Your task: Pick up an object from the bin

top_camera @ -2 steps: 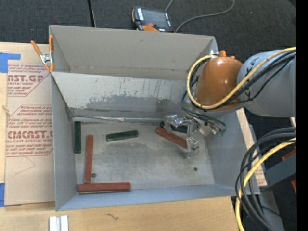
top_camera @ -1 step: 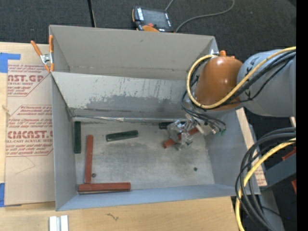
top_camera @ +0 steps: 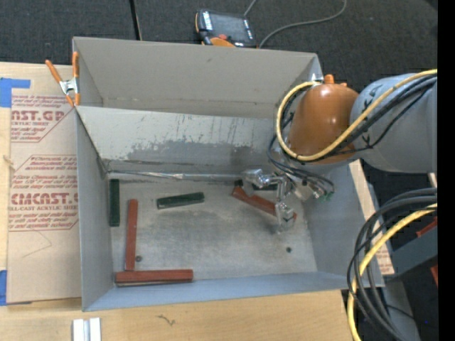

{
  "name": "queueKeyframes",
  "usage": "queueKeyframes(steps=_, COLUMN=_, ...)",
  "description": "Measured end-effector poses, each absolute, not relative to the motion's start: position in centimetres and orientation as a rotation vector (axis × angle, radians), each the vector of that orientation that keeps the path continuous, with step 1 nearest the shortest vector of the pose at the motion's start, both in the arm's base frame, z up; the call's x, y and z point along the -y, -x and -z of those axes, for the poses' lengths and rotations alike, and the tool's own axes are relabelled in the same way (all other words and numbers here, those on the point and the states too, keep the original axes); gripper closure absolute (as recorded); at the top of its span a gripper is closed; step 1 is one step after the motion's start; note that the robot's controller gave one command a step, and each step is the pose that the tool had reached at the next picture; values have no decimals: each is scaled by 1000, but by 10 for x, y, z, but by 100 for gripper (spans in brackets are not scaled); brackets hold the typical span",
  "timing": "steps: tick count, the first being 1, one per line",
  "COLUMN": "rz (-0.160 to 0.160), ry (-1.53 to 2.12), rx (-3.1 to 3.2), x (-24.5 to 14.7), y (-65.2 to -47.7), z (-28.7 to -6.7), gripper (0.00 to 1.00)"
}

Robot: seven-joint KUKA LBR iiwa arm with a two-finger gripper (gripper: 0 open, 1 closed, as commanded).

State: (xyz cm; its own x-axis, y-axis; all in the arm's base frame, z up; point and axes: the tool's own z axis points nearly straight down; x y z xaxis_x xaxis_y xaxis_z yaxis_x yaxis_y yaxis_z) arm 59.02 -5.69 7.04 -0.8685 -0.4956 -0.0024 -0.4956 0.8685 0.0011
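Gripper [top_camera: 283, 213] — spread or pressed together, cannot tell — beside a red-brown bar [top_camera: 254, 199] on the grey bin floor [top_camera: 213, 240].

A flat reddish-brown bar [top_camera: 250, 199] lies slanted on the bin [top_camera: 192, 77] floor, right of centre, its right end beneath the claw [top_camera: 284, 217].

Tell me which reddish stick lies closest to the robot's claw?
The slanted red stick right of middle in the bin, just beside the gripper. The other two, a long red stick and a red bar, form an L at the left.
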Motion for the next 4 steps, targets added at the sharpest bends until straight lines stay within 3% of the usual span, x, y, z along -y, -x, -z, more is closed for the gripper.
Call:
queueKeyframes(steps=1, rz=-1, ry=802, rx=-3026, x=56, y=-593, z=-73, gripper=100)
queueKeyframes(steps=2, rz=-2, ry=805, rx=-3033, x=57, y=-590, z=-70, gripper=0)
queueKeyframes(steps=3, rz=0, ry=802, rx=-3026, x=56, y=-593, z=-73, gripper=100)
queueKeyframes(steps=4, rz=-2, ry=805, rx=-3033, x=57, y=-590, z=-70, gripper=0)
